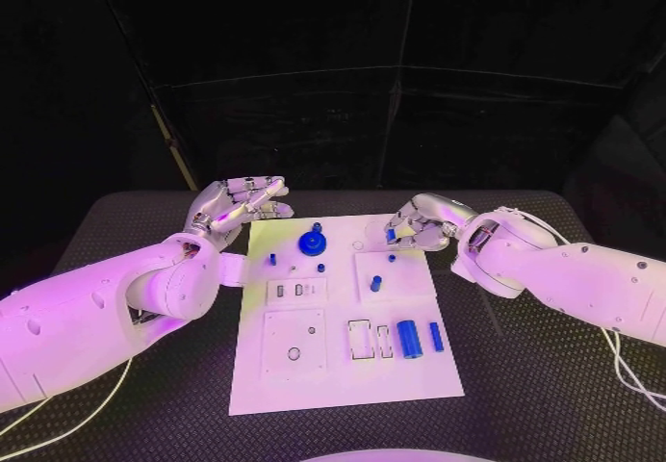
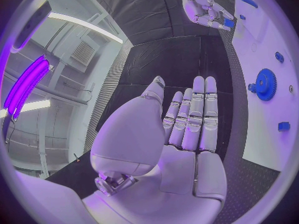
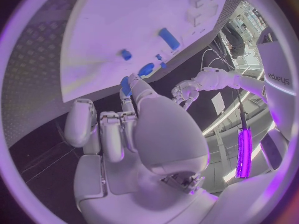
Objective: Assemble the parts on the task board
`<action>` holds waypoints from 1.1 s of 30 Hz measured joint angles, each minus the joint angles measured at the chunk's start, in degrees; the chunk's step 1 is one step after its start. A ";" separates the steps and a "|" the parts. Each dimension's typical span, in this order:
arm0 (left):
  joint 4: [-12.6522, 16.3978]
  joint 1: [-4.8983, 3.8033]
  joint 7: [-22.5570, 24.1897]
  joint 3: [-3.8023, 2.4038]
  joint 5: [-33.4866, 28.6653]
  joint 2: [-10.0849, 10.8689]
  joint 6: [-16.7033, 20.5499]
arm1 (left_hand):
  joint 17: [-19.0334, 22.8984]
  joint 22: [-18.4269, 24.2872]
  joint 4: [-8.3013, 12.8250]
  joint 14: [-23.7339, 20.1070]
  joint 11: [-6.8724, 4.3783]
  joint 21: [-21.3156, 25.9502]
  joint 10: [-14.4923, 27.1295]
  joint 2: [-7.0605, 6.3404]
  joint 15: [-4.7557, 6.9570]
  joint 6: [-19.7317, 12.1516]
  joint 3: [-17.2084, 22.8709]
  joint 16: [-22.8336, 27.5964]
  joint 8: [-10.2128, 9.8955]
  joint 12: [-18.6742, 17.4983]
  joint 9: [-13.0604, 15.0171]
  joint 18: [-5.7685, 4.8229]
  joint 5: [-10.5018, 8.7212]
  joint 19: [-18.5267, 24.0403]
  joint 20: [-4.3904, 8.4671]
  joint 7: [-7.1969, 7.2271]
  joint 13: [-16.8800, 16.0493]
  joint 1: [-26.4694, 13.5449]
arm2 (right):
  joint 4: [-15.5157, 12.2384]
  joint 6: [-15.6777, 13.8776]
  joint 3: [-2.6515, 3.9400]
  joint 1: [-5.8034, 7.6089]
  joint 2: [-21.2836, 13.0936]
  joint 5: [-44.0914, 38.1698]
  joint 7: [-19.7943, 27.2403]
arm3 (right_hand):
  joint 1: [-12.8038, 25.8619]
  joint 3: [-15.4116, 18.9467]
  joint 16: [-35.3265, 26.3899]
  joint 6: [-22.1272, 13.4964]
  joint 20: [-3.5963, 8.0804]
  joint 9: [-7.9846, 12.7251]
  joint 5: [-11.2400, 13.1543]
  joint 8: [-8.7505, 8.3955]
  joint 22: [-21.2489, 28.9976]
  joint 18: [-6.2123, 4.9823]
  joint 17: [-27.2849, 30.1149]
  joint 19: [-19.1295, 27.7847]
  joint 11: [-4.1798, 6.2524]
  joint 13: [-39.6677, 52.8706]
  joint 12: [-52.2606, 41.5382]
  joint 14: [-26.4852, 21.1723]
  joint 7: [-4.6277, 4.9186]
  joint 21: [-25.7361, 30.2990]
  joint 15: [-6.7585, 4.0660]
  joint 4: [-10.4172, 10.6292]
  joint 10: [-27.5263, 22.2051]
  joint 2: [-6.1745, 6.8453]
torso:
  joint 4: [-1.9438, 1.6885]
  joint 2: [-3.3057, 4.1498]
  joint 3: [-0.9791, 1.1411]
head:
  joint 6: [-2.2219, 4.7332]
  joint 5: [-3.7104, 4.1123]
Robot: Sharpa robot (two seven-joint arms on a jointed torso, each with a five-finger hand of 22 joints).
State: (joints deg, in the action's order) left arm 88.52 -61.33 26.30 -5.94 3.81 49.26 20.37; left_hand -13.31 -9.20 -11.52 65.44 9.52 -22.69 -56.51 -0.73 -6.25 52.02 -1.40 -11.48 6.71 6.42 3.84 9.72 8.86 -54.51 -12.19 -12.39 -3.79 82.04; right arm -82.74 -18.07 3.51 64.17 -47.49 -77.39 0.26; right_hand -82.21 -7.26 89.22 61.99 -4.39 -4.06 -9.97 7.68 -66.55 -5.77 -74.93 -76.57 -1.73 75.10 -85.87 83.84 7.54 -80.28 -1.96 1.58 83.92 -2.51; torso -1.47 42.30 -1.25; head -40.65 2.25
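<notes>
Nearest you, task board [image 1: 278, 375] lies mid-bench, blue gear [image 1: 313, 240] seated at its far end. Your right hand [image 1: 417, 223] pinches a small blue part [image 1: 390, 234] over the far edge; left hand [image 1: 239, 206] hovers empty, fingers apart. Next, I'd judge: lower it squarely into its socket.

A dark surface [image 1: 541, 385] with a fine textured pattern is seen, and the white task board [image 1: 347, 385] is laid flat on its middle, its long side running away from the robot. Thin pale cables [image 1: 631, 371] are draped over the surface near its left and right edges.
</notes>
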 measured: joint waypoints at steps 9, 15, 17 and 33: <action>-0.50 0.00 -0.16 0.01 0.00 -0.35 -0.21 | -0.35 0.07 0.16 0.00 -0.03 0.00 -0.66 0.00 0.00 0.64 -0.16 0.22 0.00 0.00 0.00 0.00 0.00 0.00 0.00 0.01 0.00 0.00 | -6.50 -1.35 0.24 0.03 5.83 -3.23 -8.52 | 1.34 -0.01 0.00 -0.02 0.00 0.00 0.01 0.00 0.65 0.00 0.01 0.00 0.00 -0.07 0.68 0.00 -0.02 0.00 0.00 0.01 0.00 0.29 | -0.43 -0.45 -0.26 | -0.58 -0.83; -0.88 -0.01 -0.44 0.02 0.06 -0.92 -0.58 | -0.92 0.20 0.48 0.77 -0.58 0.00 -2.57 0.21 0.34 1.82 -0.48 0.44 0.00 0.30 0.06 0.00 0.00 0.00 0.00 0.35 -0.13 0.20 | -6.31 -1.57 0.13 0.03 10.50 -5.85 -13.59 | 1.34 -0.10 0.00 -0.09 0.00 0.00 0.13 0.00 0.77 0.00 0.01 0.00 0.00 -0.07 0.68 0.00 -0.09 0.00 0.00 0.10 0.00 0.30 | -0.62 -0.76 -0.44 | -1.01 -1.42; -1.06 -0.01 -0.53 0.03 0.11 -1.01 -0.66 | -1.10 0.33 0.57 0.96 -0.81 0.00 -3.31 0.44 0.53 2.34 -0.57 0.71 0.00 0.46 0.06 0.00 0.00 0.00 0.00 0.40 -0.18 0.44 | -5.99 -1.47 -0.17 0.03 11.69 -6.72 -14.63 | 1.60 -0.41 0.00 -0.10 0.00 -0.01 0.17 0.00 0.77 0.00 0.01 0.00 0.00 -0.08 0.68 0.00 -0.10 0.00 0.00 0.41 0.00 0.55 | -0.65 -0.82 -0.48 | -1.15 -1.63; -1.58 -0.01 -1.19 0.10 0.57 -1.65 -1.17 | -1.26 0.40 0.63 1.34 -0.94 0.23 -4.00 0.44 0.52 2.78 -0.63 0.88 0.00 0.46 0.06 -0.01 0.00 0.00 0.00 0.71 -0.17 0.44 | -3.21 1.21 -3.35 -1.40 17.77 -11.49 -18.70 | 1.79 -0.69 -0.01 -0.28 0.00 -0.01 0.33 0.01 0.89 0.00 0.02 0.00 -0.01 -0.07 0.90 0.00 -0.28 0.00 0.00 0.71 0.00 0.76 | -0.69 -0.79 -0.45 | -2.11 -2.86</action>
State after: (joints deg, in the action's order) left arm 86.94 -61.34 25.11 -5.84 4.38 47.61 19.20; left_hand -14.57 -8.80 -10.89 66.78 8.59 -22.46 -60.51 -0.28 -5.73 54.79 -2.03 -10.60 6.71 6.88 3.90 9.72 8.86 -54.51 -12.19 -11.68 -3.96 82.48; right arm -85.95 -16.85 0.16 62.77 -29.72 -88.87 -18.44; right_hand -80.42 -7.96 89.22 61.71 -4.39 -4.07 -9.64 7.69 -65.66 -5.77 -74.91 -76.57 -1.74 75.03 -84.97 83.83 7.26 -80.27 -1.96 2.28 83.93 -1.74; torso -2.16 41.51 -1.70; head -42.76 -0.61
